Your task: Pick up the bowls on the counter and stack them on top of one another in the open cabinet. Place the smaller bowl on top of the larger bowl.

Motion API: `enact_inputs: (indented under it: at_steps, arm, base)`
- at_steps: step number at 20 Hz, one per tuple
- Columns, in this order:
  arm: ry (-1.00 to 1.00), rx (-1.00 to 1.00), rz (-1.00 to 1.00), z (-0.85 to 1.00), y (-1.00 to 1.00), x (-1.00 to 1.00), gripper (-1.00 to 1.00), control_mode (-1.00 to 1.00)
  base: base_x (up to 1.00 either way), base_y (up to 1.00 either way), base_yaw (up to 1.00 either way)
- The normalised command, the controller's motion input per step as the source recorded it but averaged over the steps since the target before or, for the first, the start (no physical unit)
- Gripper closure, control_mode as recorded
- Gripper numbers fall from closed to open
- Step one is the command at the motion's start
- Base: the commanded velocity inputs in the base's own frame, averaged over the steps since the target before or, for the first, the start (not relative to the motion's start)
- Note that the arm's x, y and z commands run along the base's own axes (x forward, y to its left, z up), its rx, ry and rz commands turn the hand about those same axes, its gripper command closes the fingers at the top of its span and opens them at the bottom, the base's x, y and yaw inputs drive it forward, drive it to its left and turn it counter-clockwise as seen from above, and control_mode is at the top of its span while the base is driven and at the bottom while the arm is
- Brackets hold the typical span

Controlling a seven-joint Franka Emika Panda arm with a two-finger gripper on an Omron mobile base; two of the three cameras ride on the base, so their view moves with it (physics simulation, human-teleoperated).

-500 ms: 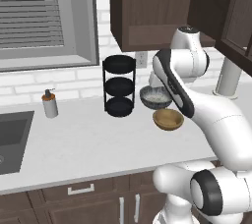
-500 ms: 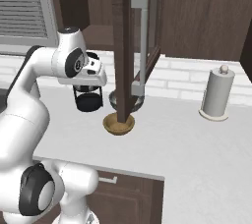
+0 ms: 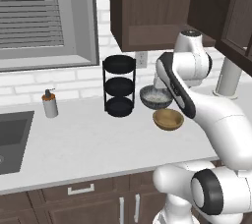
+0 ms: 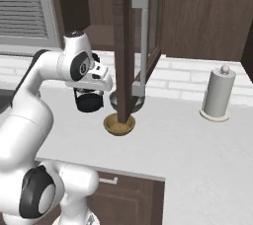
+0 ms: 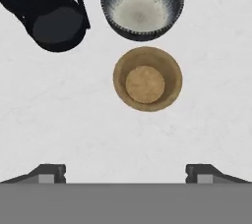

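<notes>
The hand view looks straight down on both bowls standing on the white counter [image 5: 59, 105]. The smaller tan bowl [image 5: 147, 78] is in the middle, with the larger grey speckled bowl [image 5: 142, 4] just beyond it, upright and close by. My gripper [image 5: 125, 174] hangs above the counter, open and holding nothing, fingertips [image 5: 49, 173] wide apart short of the tan bowl. From the left base, the grey bowl [image 3: 156, 97] and tan bowl [image 3: 168, 119] sit under the dark brown wall cabinet [image 3: 147, 12]. From the right base, the tan bowl [image 4: 119, 124] is partly hidden by the open cabinet door [image 4: 127, 46].
A black three-tier rack [image 3: 119, 86] stands just left of the grey bowl. Further left are a soap dispenser [image 3: 49, 104] and the sink [image 3: 10, 139]. A paper towel roll [image 4: 217, 93] stands to the right. The open door's handle [image 4: 142, 41] juts over the bowls.
</notes>
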Motion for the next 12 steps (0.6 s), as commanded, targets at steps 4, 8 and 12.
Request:
enact_inputs:
  at_steps: [4,8,12]
  arm:
    - [0.00,0.00,-0.62,-0.71,-0.62,0.02,-1.00,-1.00]
    - [0.05,0.08,-0.63,-0.69,-0.48,0.41,-1.00,-1.00]
    - [0.00,0.27,-0.26,-0.54,-0.21,0.51,-1.00,-1.00]
  base:
    - [0.00,0.00,0.00]
    - [0.00,0.00,0.00]
    - [0.00,0.00,0.00]
